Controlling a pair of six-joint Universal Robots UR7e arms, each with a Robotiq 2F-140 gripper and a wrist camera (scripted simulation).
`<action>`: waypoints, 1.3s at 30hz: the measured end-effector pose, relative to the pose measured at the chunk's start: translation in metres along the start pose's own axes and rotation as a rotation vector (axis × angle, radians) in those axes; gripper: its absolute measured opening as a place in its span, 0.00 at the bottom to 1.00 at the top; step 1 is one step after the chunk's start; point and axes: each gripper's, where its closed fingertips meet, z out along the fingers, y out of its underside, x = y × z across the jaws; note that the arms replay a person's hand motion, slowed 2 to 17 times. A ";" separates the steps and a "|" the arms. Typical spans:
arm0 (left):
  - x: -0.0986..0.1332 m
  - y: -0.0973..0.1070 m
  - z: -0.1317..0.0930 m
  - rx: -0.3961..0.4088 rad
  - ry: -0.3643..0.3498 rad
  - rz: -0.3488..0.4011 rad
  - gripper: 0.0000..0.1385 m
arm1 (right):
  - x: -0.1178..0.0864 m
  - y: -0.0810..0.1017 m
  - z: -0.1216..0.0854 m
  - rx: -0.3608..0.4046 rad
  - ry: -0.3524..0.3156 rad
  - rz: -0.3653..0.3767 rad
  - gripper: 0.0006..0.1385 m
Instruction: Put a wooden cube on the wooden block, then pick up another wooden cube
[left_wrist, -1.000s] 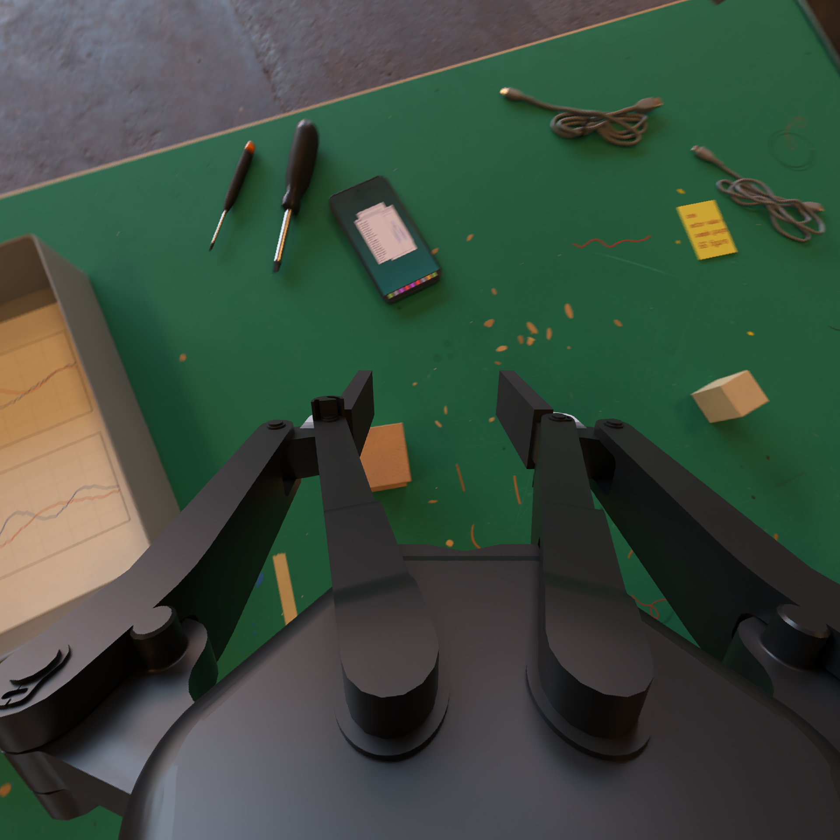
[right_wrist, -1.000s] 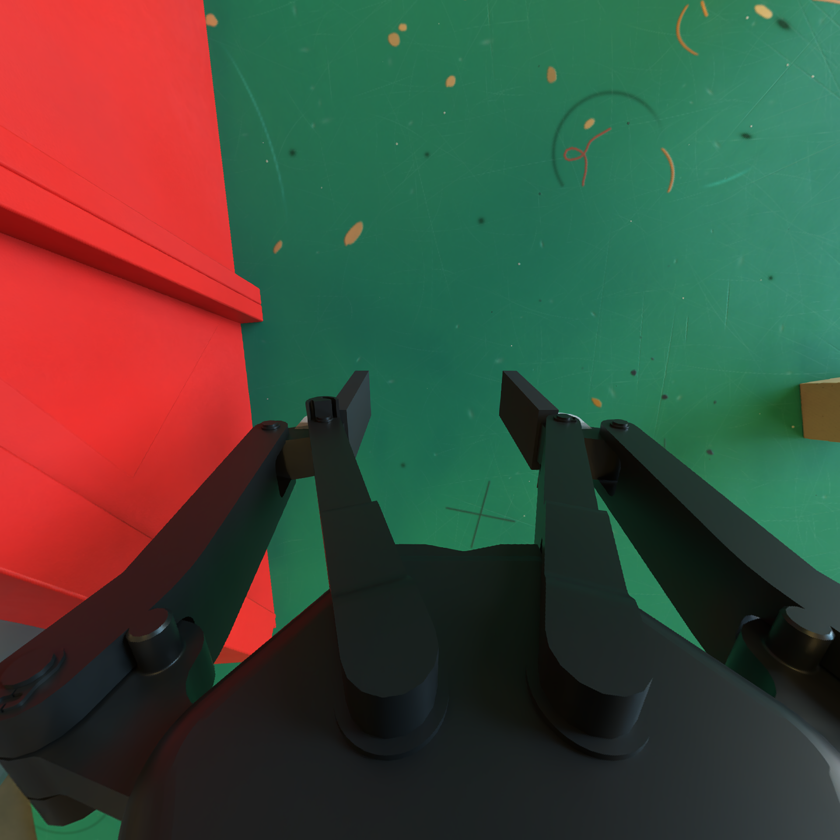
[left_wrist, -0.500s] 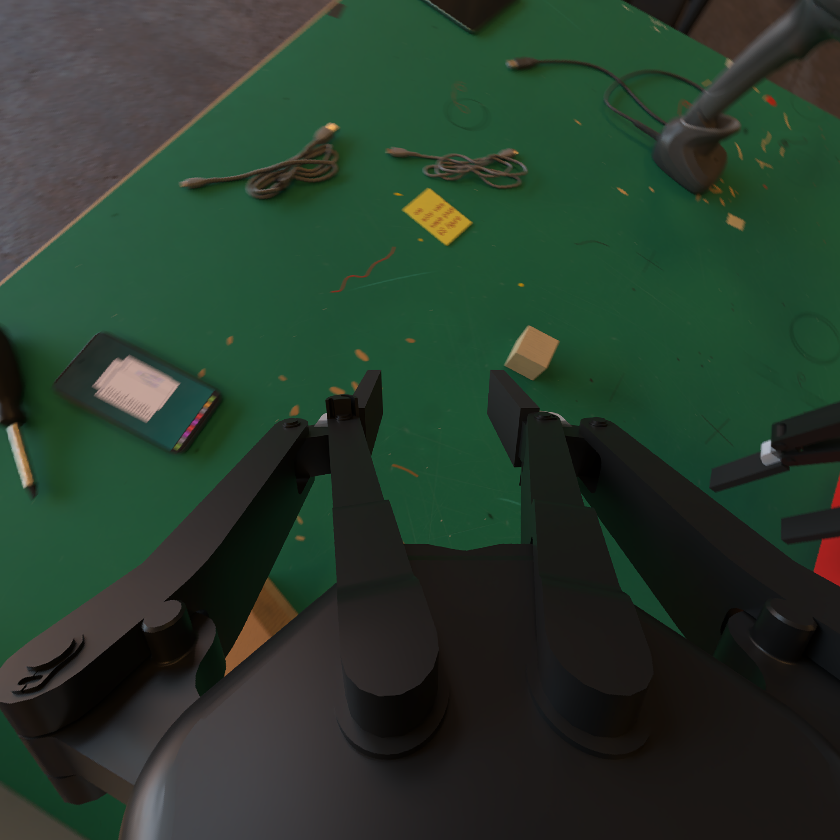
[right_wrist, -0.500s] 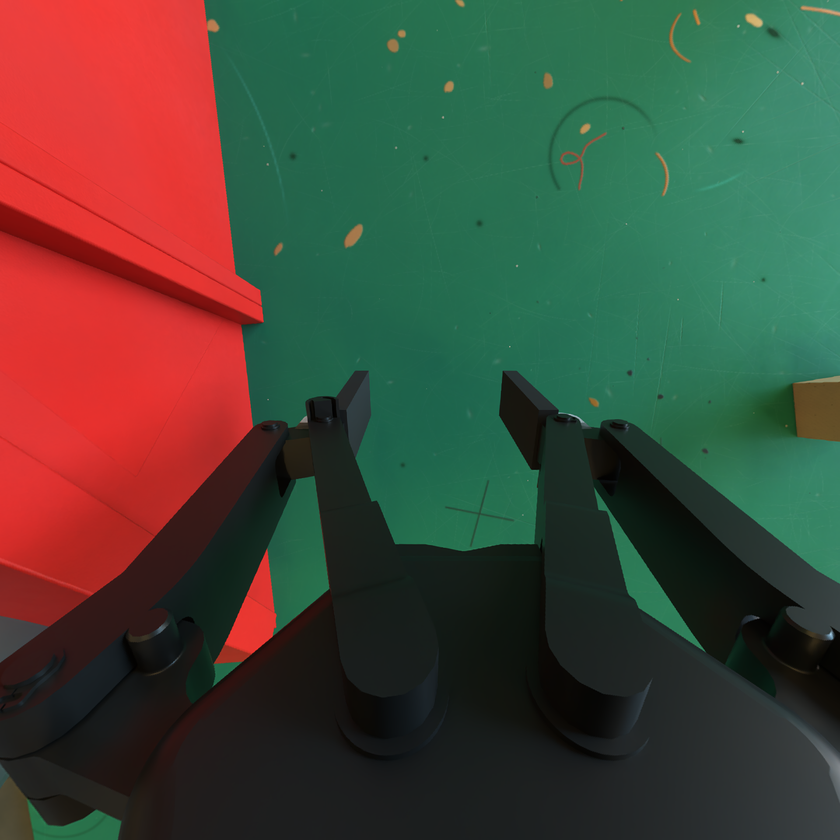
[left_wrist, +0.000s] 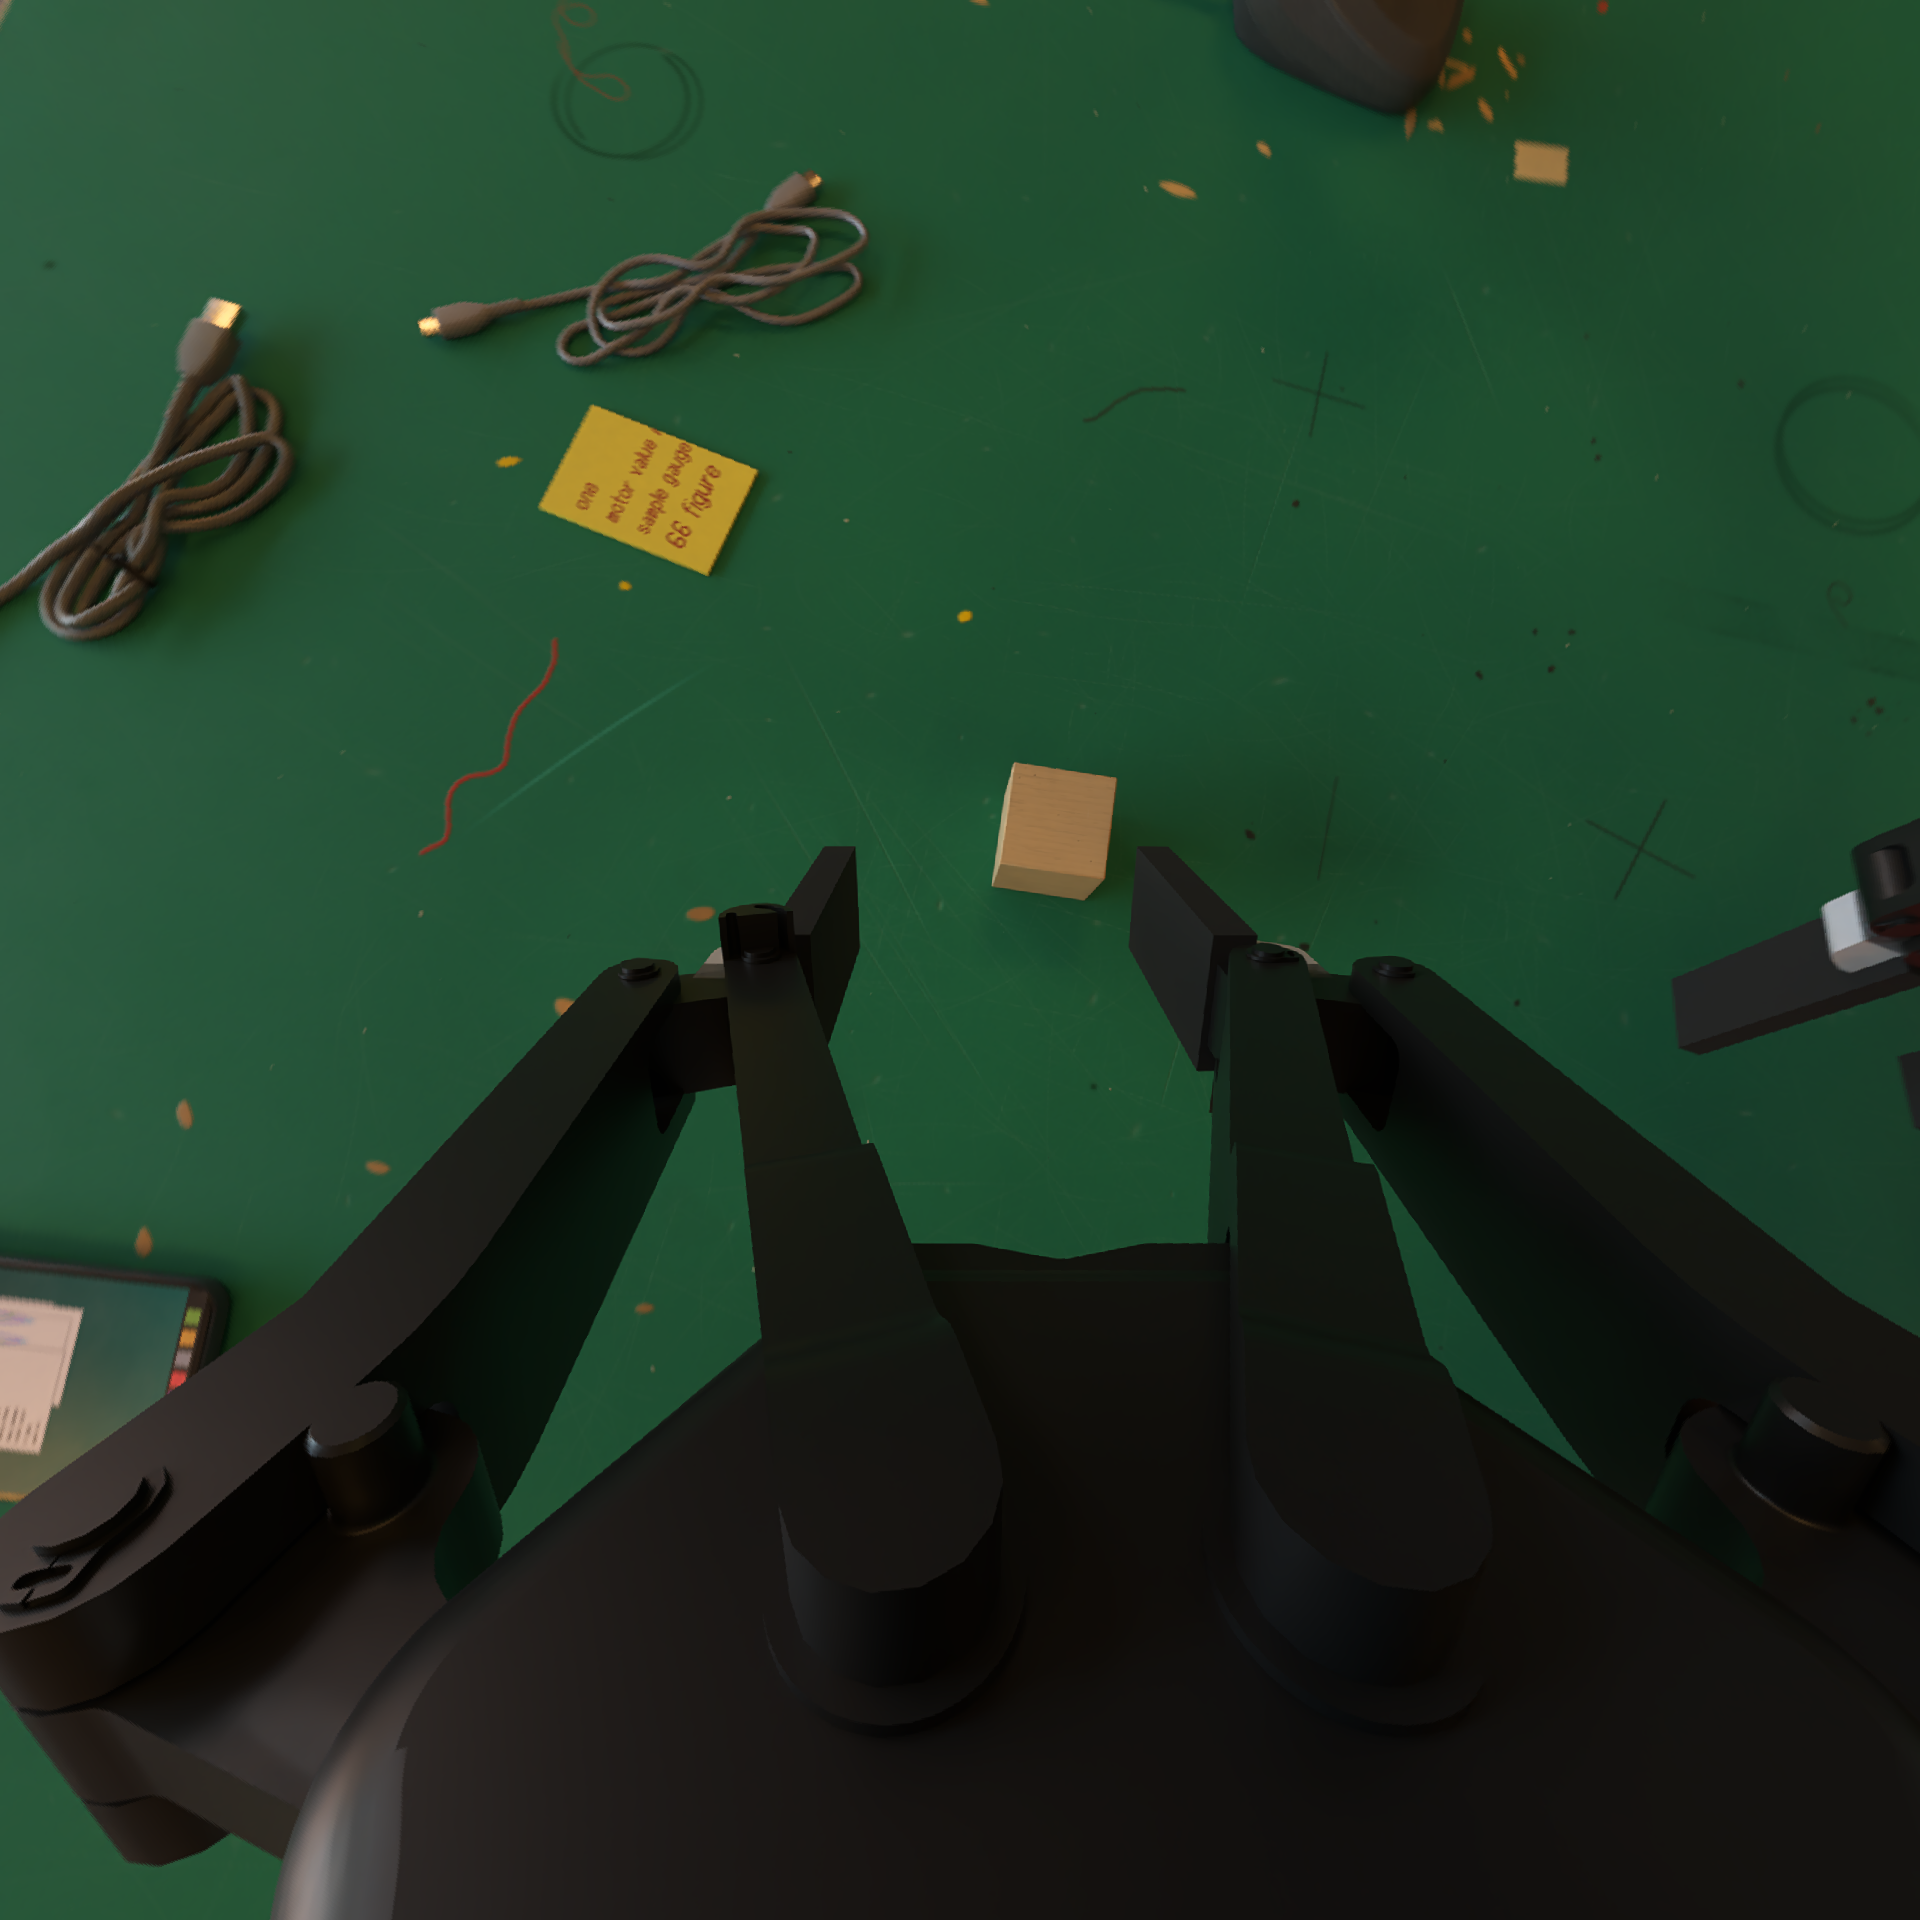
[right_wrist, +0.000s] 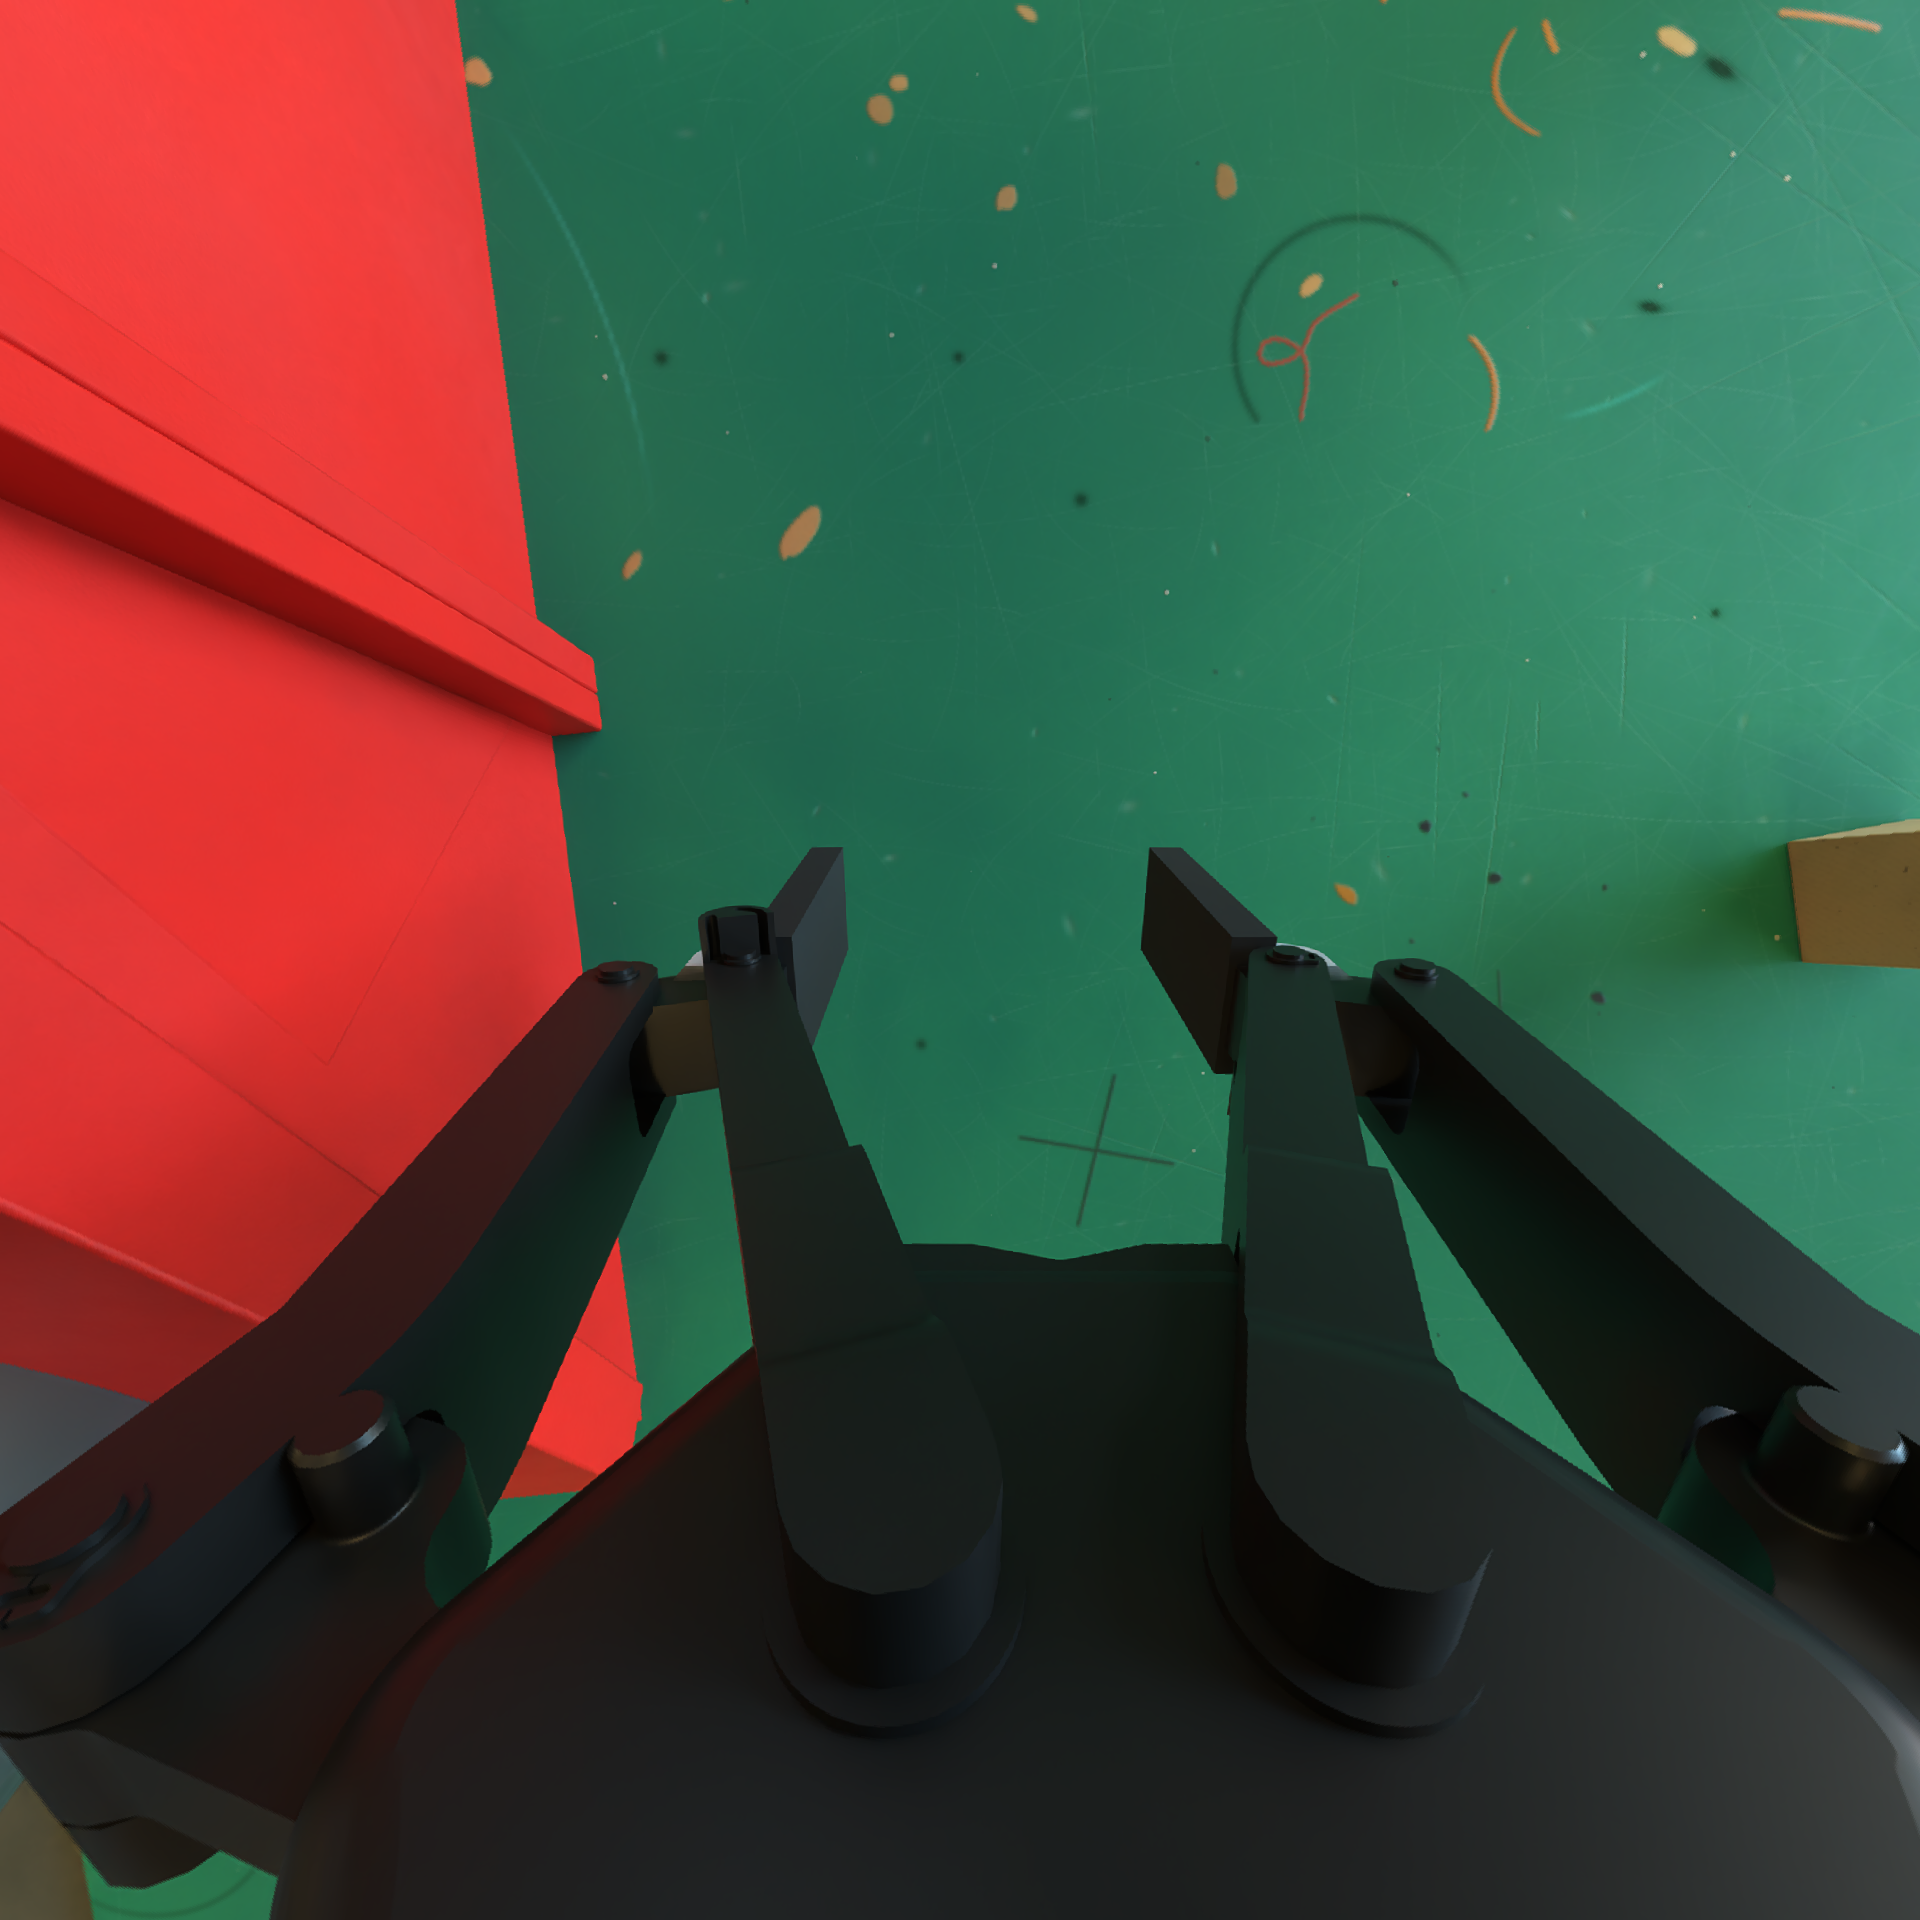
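A light wooden cube (left_wrist: 1055, 831) sits on the green table in the left wrist view, just beyond my fingertips and a little right of centre. My left gripper (left_wrist: 995, 883) is open and empty, above the table, with the cube near its right finger. My right gripper (right_wrist: 995, 883) is open and empty over bare green table. A wooden piece (right_wrist: 1860, 894) shows cut off at the right edge of the right wrist view. The other gripper's fingers (left_wrist: 1787, 987) enter the left wrist view at the right edge. The wooden block is in view.
A red box (right_wrist: 260, 623) stands close on the right gripper's left. In the left wrist view lie two coiled grey cables (left_wrist: 707, 281) (left_wrist: 145, 499), a yellow note (left_wrist: 649, 488), a phone (left_wrist: 94, 1361) at lower left, a dark stand base (left_wrist: 1351, 42) and a small wooden chip (left_wrist: 1540, 163).
My left gripper has swung right and forward: the tray, screwdrivers and flat wooden piece left the view, and the cube came from the right to just ahead of the fingertips. The right gripper barely moved.
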 end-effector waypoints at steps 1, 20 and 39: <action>0.002 -0.001 0.006 -0.010 0.002 0.017 0.51 | 0.000 0.000 -0.001 0.001 0.001 0.001 0.55; 0.017 -0.002 0.075 -0.109 0.071 0.111 0.54 | 0.002 0.005 -0.003 0.014 0.001 0.010 0.55; 0.024 0.001 0.099 -0.167 0.087 0.115 0.46 | 0.005 0.007 -0.002 0.017 -0.003 0.013 0.55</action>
